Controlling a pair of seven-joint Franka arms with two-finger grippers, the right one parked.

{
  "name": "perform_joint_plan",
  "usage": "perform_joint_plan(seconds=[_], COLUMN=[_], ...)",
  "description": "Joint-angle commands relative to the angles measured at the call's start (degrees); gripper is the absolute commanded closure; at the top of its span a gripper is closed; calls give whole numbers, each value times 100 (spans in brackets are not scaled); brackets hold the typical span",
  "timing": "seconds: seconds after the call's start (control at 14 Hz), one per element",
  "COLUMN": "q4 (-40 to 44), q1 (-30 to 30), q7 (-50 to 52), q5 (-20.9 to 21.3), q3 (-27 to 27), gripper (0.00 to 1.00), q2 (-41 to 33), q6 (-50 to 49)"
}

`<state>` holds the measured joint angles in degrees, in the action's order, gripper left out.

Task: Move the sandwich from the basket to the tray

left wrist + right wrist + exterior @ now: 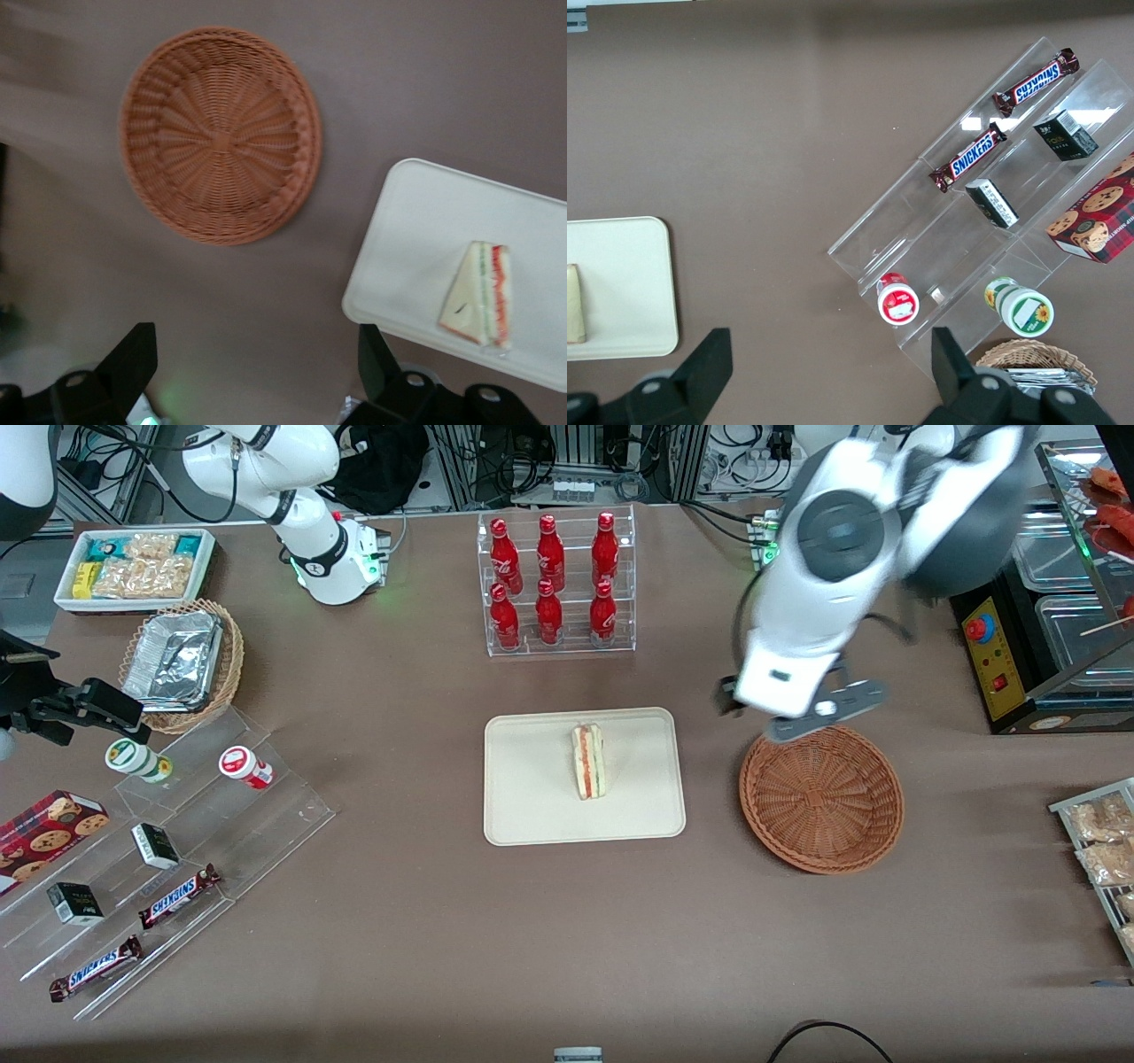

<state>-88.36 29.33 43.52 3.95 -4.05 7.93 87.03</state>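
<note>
Snickers bars [95,968]: two, on the lowest step of the clear stepped stand [266,815], nearest the front camera, toward the parked arm's end of the table.
Stand, other contents: two small dark boxes [74,903], one red cookie box [44,831], two small lidded cups [245,767].
Tray [532,797]: cream, mid-table; holds one item only.
Sandwich [589,761]: on my tray, lying slightly toward 12 o'clock of its middle in the front view, striped filling edge showing; also seen in the wrist view [478,294].
Basket [821,797]: reddish-brown wicker, at 3 o'clock from the tray in the front view, apart from it; bare weave across its floor [220,135].
Gripper [802,717]: mine, raised over the basket's 12 o'clock rim; fingers [133,359] spread wide, grasping nothing.
Bottle rack [556,583]: clear, at 12 o'clock from the tray; six red bottles in two rows.
Tan basket [226,664]: holds one crumpled foil container [173,660].
White bin [133,567]: snack packets, farther from the front camera than the tan basket.
Wire rack [1094,850]: at the working arm's end of the table; bagged snacks.
</note>
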Motion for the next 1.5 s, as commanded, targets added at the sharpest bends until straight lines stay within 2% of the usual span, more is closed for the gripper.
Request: perform_joint_plan(seconds=[0.0, 0.29, 0.64, 1.07, 1.21, 1.43], q4=[-199, -419, -376, -287, -279, -314], q1=[64, 64, 82, -84, -1022, -2392], q7=[-806, -1932, -2927, -2963, -3374, -3446], q5=[-69, -61, -61, -104, -166, -166], q3=[-481, -1018, -1729, -1714, -700, 655], gripper=[0, 0, 0, 0, 0, 0], q2=[-379, -853, -1031, -968, -977, -1021], q6=[-274, -468, -600, -539, -547, -600])
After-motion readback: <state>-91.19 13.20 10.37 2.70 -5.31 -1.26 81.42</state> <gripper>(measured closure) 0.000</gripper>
